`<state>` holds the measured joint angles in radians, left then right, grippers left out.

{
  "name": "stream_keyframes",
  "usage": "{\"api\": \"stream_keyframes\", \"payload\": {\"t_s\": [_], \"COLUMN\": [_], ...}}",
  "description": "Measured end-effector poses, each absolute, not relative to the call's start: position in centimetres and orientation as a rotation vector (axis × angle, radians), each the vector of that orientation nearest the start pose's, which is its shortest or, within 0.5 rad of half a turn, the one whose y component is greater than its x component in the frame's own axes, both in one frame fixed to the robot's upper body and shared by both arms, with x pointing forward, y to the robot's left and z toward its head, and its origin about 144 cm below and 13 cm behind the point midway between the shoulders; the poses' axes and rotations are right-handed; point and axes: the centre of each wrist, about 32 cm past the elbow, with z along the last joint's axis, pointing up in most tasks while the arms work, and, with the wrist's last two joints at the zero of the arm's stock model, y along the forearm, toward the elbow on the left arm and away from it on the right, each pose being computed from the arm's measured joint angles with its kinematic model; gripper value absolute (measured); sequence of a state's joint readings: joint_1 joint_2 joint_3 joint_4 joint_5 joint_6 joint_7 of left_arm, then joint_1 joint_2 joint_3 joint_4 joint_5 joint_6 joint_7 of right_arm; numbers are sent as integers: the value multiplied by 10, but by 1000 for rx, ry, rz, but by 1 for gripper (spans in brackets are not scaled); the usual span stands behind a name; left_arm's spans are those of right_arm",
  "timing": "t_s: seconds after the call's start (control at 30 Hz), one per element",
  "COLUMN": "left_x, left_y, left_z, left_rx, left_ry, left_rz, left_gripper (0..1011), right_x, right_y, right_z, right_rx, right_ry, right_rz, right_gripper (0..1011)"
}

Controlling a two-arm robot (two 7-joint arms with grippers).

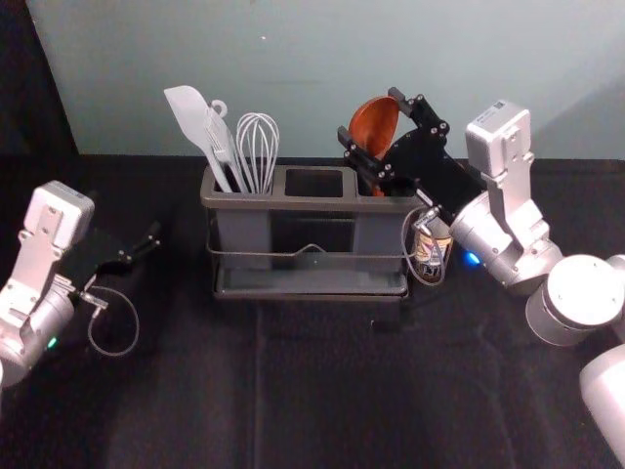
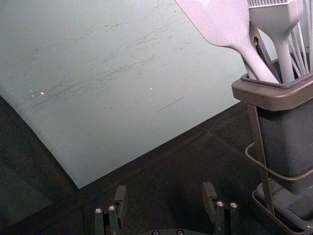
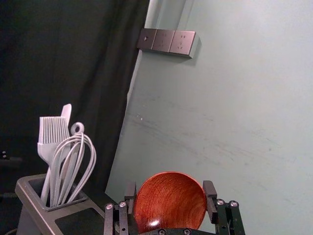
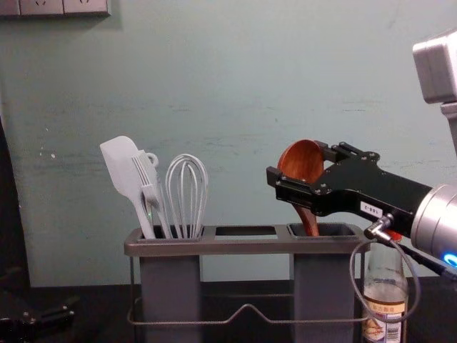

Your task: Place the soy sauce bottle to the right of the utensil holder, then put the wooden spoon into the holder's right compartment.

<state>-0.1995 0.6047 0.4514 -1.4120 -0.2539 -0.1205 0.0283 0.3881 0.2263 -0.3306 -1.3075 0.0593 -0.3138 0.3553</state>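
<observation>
Jaws of the right gripper (image 1: 369, 115) are closed on the bowl of the wooden spoon (image 1: 375, 127), above the right compartment (image 4: 327, 279) of the utensil holder (image 4: 246, 245). That compartment receives the spoon's handle. The holder's left compartment (image 4: 170, 286) contains a spatula (image 4: 121, 166), a brush (image 2: 279, 22) and a whisk (image 4: 187, 193). Spoon orientation: bowl up, handle down; long axis steep, its top tilted toward the holder's middle. Soy sauce bottle (image 4: 385, 293) stands upright beside the holder's right end; a looped cable (image 4: 353, 275) crosses before it. Left gripper (image 1: 129, 213) is parked left of the holder, jaws apart.
</observation>
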Motion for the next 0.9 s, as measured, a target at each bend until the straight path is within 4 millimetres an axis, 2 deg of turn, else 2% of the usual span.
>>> {"api": "stream_keyframes", "payload": {"t_s": [0.6, 0.83, 0.9], "left_x": [489, 489, 489], "left_y": [310, 310, 310], "left_z": [1140, 1140, 1140], "left_rx": [304, 304, 304], "left_ry": [-285, -285, -285], "left_rz": [1248, 1248, 1248], "left_gripper": [1000, 1000, 1000], "right_x": [557, 556, 555], "right_y": [-213, -213, -212], "right_z": [1190, 1190, 1190], "right_rx": [48, 50, 51], "right_ry": [-441, -440, -438], "right_rz": [-899, -907, -910], "right_gripper": [844, 995, 1002]}}
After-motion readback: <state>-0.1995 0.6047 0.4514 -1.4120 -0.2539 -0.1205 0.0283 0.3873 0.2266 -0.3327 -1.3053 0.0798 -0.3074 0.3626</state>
